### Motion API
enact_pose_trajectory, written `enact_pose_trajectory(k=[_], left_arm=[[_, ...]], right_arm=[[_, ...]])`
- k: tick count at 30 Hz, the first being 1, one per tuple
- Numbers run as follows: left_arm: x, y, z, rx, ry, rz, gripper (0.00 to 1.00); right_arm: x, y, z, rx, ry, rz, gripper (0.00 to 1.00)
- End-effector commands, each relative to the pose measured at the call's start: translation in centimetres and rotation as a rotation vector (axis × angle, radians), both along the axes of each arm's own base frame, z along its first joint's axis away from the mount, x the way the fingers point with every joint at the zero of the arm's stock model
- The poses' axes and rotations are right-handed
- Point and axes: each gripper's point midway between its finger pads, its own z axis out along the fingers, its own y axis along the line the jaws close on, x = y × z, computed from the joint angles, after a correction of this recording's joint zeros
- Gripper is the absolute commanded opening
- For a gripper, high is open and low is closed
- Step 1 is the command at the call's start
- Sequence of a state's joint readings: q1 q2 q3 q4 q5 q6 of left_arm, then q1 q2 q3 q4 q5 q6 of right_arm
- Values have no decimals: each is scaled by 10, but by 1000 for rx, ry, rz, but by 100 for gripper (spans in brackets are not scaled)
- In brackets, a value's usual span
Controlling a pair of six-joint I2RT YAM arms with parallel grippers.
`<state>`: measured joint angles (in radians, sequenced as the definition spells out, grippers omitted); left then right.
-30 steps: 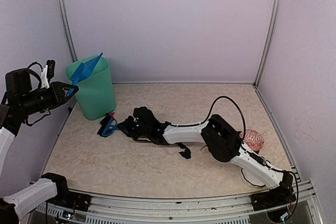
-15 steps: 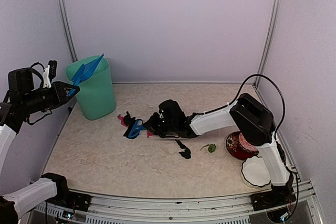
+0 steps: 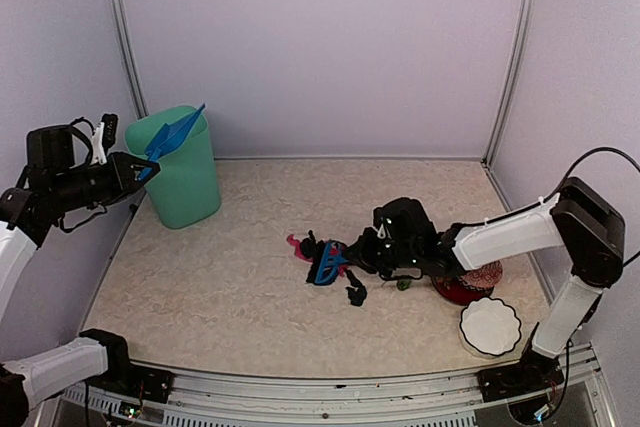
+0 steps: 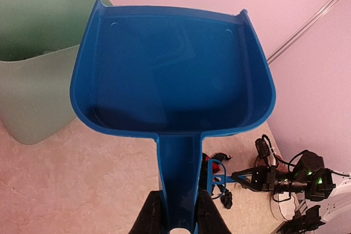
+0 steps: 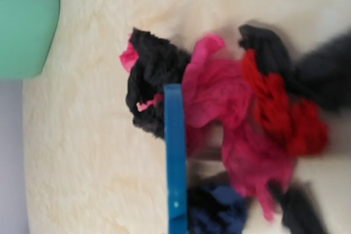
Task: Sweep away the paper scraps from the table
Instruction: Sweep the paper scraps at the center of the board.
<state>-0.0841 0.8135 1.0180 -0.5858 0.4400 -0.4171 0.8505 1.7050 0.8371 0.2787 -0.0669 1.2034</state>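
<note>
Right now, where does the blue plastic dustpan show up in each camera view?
Top external: blue plastic dustpan upper left, over the mint-green plastic bin, held by the left gripper.
Left wrist: dustpan fills the centre.
Right wrist: not in it.
Shared landmark: the bin, at the left in all three views.

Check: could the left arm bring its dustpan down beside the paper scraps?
Probably yes: the table between the green bin and the paper scraps is bare, and the right arm with its brush lies on the other side.
</note>
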Motion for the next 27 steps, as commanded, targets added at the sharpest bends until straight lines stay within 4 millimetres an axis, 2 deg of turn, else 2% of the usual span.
enact_pose_trajectory(k=[1, 4, 6, 13, 16, 21, 24, 27], left_arm=[[5, -7, 18, -15, -53, 2, 0], [8, -17, 18, -19, -50, -3, 0], [6, -34, 17, -25, -45, -32, 0], [3, -86, 10, 15, -27, -91, 0], [3, -107, 3, 44, -20, -112, 0], [2, -132, -11, 90, 2, -139, 0], [-1, -143, -17, 119, 8, -148, 0], [-4, -151, -26, 155, 15, -157, 0]], right_arm=[[-13, -38, 15, -61, -66, 5, 0], [-22, -61, 43, -77, -139, 3, 0], [-28, -76, 66, -81, -198, -8, 0], [-40, -132, 102, -174, -315, -42, 0], [-44, -164, 98, -332, -309, -94, 0], [-57, -197, 83, -514, -216, -104, 0], [-65, -207, 71, -564, -159, -109, 0], [-69, -208, 60, -574, -139, -98, 0]])
